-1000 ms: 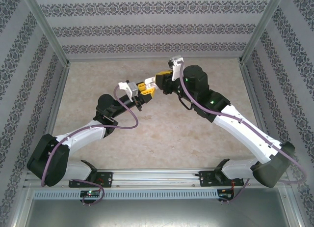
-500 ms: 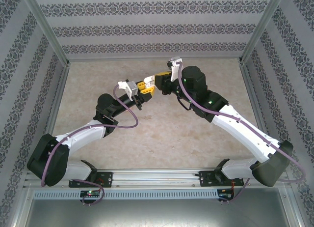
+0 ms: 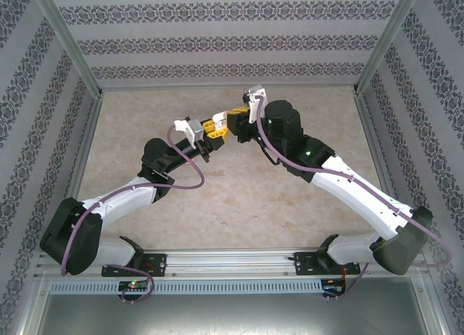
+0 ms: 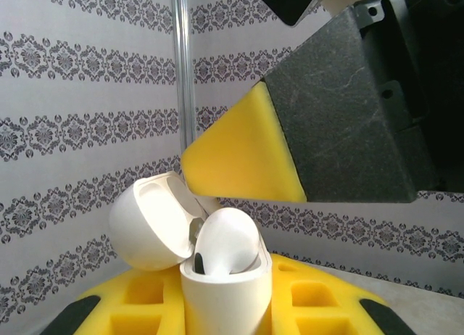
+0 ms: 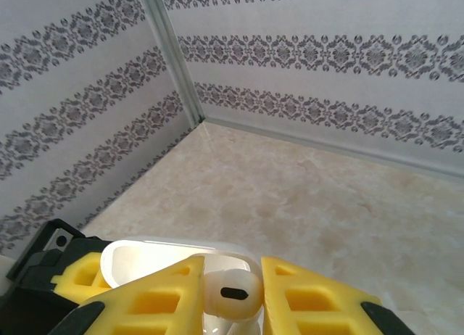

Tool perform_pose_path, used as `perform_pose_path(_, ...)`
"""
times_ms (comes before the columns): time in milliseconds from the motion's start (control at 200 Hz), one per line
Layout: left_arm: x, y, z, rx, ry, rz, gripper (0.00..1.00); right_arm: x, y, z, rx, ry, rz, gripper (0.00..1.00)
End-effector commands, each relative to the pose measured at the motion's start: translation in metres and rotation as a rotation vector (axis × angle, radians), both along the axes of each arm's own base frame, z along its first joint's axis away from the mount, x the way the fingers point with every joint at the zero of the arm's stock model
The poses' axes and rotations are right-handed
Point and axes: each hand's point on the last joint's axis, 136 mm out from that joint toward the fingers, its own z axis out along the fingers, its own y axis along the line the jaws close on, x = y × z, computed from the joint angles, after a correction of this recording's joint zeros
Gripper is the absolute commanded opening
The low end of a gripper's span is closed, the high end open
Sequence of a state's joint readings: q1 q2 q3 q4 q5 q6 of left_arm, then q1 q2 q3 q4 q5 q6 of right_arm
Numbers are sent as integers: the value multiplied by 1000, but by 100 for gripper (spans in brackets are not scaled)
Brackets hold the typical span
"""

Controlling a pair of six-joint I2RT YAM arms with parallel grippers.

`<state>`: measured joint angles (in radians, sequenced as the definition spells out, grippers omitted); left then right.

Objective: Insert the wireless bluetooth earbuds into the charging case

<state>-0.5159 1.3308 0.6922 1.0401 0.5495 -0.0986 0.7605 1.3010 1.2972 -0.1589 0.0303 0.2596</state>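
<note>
1. Two arms: left arm [image 3: 123, 197], right arm [image 3: 355, 190].
2. Two pairs of yellow jaws, one per arm.
3. One white case [image 4: 225, 306].
4. Two white earbuds [image 4: 228, 237].
5. One surface [image 3: 239, 197].
6. Three patterned walls [image 3: 232, 38].

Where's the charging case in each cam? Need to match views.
Top external: between the left gripper and right gripper tips, too small to make out.
Left wrist: charging case bottom centre, lid open leftward.
Right wrist: bottom left of centre, behind the earbud.
Shared landmark: right gripper's yellow fingers.
</note>
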Motion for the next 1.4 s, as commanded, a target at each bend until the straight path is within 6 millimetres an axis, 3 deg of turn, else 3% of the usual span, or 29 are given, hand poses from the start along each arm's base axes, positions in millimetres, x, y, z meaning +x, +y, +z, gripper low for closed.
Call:
perform_pose_path(0,-8,1,29,-53,-78,-17,0,-6,9,-30,-115,-6,35,23)
perform_pose_path(485,-5,0,28,-50,-77,-11,0,-20,26,-54,-217,-6,135,24)
perform_pose_path(1394,-2,2,27,-47,-78,12,0,-31,17,-60,-206,40,133,42)
